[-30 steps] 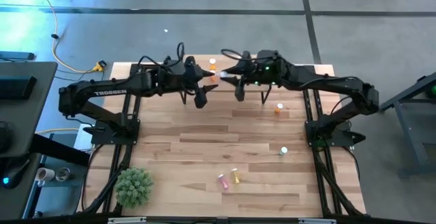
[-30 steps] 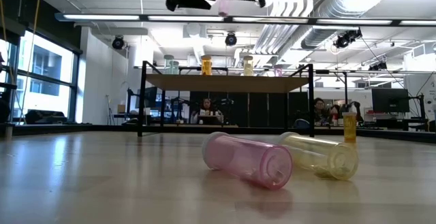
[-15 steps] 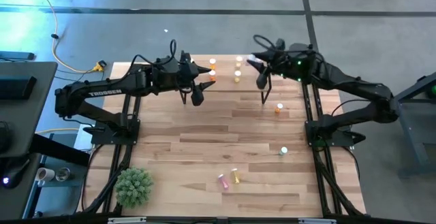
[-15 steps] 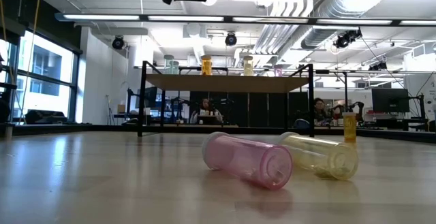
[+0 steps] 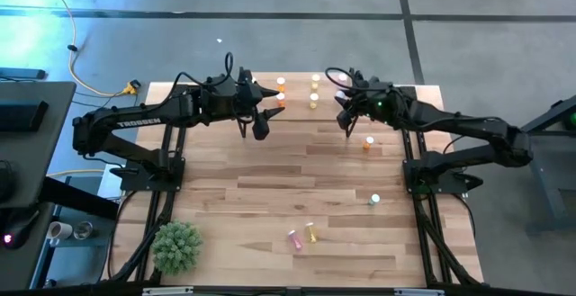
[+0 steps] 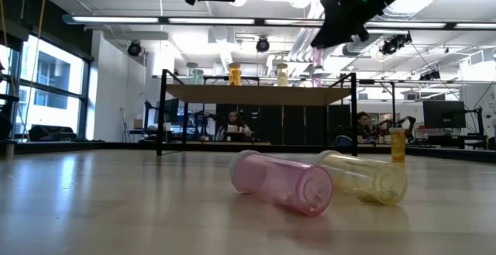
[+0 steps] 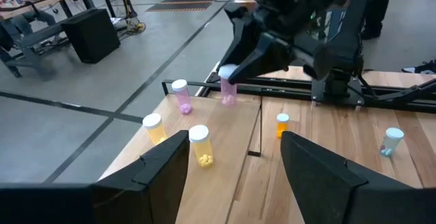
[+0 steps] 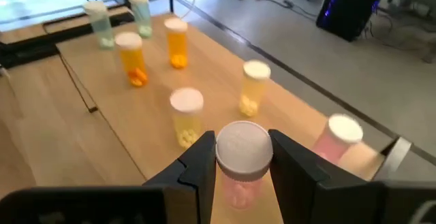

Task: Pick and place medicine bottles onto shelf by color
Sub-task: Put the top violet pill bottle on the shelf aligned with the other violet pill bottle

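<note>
The right gripper is clamping a translucent pink white-capped medicine bottle upright above the low light-wood shelf. The standing pink bottle is waiting just beside it, at the shelf's right end. The left gripper is hovering spread wide over the shelf's middle.

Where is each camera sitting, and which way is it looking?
High view: above the table, looking straight down; both arms show.
Low view: at tabletop height, looking level past a fallen pink bottle to the shelf.
Left wrist view: on the left arm, facing the right gripper.
Right wrist view: past its own fingers holding a pink bottle.
Both wrist views share that held pink bottle.
</note>
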You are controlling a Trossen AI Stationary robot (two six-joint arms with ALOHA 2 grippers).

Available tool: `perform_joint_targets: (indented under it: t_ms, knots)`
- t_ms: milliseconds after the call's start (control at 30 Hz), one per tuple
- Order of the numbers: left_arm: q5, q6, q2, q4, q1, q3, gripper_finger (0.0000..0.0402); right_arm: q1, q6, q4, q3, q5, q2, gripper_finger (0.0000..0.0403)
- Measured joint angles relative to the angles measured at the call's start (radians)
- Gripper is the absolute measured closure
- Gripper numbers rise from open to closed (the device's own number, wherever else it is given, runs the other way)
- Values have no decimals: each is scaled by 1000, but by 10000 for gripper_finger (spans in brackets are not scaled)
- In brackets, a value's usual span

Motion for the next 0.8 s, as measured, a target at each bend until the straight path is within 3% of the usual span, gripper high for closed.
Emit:
perform_joint_targets:
  t_ms: [500,800]
  knots:
    - [0,-1,0,0,0,0,183,-59,25,158,-144,22,0,300]
    - [0,0,1,0,0,0,183,-66,6,162,-148,13,21,300]
